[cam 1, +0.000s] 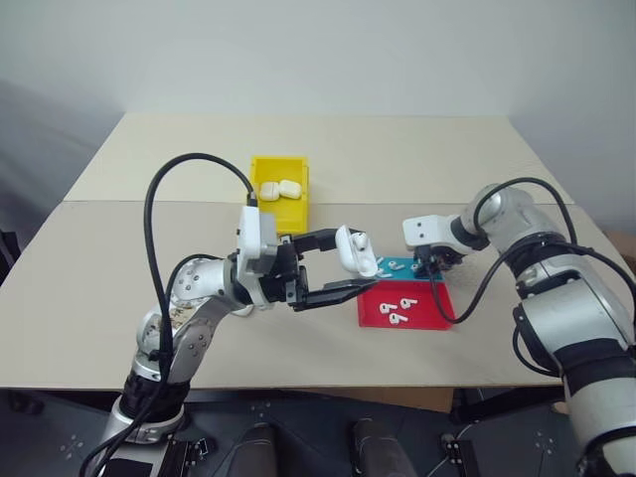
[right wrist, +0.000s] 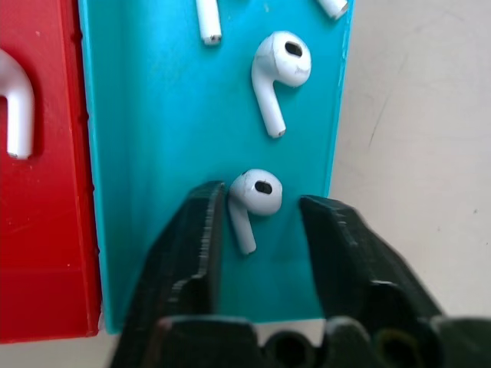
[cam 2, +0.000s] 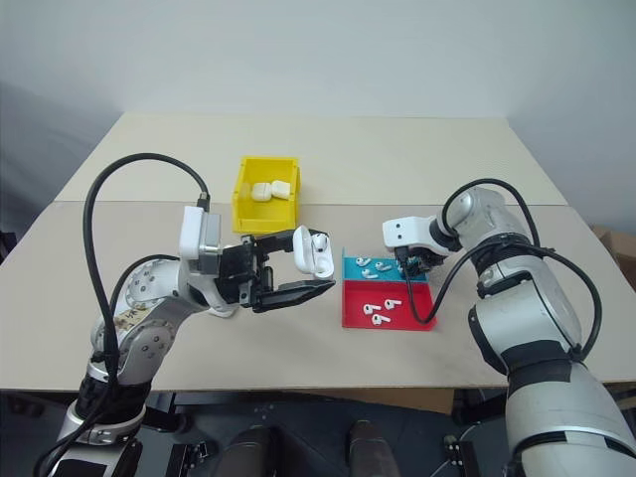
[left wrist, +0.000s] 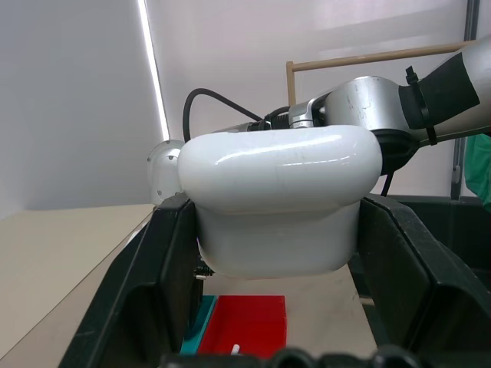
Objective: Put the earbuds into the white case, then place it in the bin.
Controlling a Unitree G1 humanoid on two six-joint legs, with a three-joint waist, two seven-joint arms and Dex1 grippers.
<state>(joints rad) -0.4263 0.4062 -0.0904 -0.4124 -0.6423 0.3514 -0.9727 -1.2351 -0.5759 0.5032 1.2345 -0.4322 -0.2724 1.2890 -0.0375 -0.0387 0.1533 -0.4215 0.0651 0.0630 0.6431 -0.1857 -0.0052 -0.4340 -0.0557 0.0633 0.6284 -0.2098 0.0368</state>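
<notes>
Left gripper (cam 1: 333,266) clamps the open white case (cam 1: 350,248) – right gripper (right wrist: 261,218), jaws part-closed, straddles an earbud (right wrist: 255,195) in the teal tray (right wrist: 161,153)

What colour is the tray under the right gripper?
Teal tray, seen best in the right wrist view, beneath the right gripper.

Both arms are silver-grey metal with rounded joint housings and black bands at the segments. Each ends in a white wrist block and a hand of two black fingers: left hand (cam 1: 333,266), right hand (right wrist: 261,230). Black cables loop over each forearm.
</notes>
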